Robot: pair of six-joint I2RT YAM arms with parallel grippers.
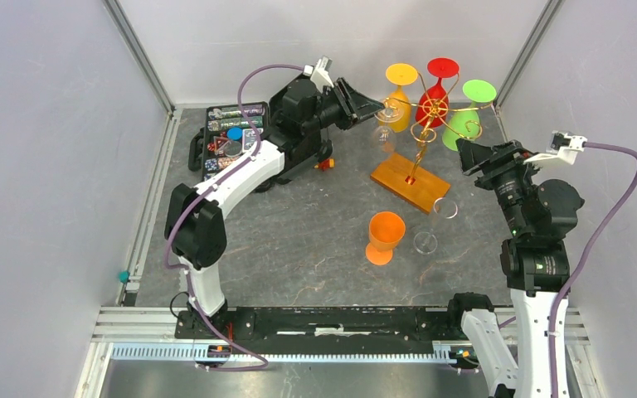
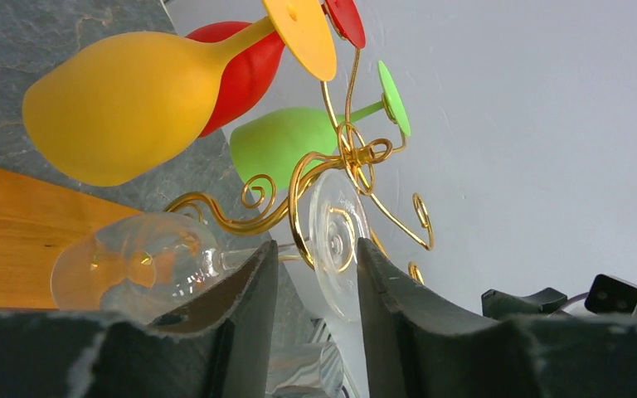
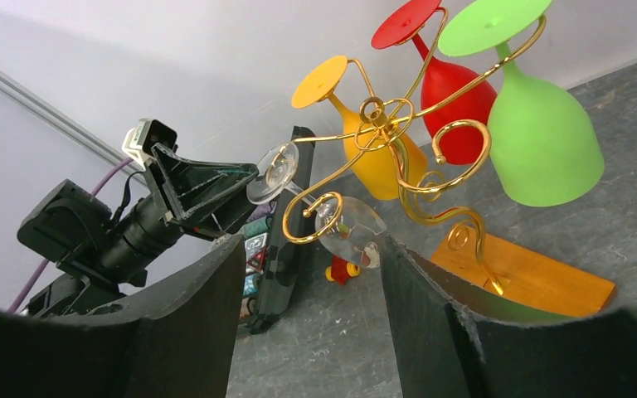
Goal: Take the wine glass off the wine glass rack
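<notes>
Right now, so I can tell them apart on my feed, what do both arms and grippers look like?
The left arm and right arm match: white link shells, black joint housings. The left gripper and right gripper each have two black wedge-shaped fingers. A purple cable runs along each arm to its wrist.

The table (image 1: 299,240) had a dark grey top that looked like stone. On it stood the wine glass rack (image 1: 406,182) on its flat wooden base. Just beside the base were an orange glass (image 1: 384,236) and a clear glass (image 1: 444,209). A black case (image 1: 232,137) lay at the far left.
</notes>
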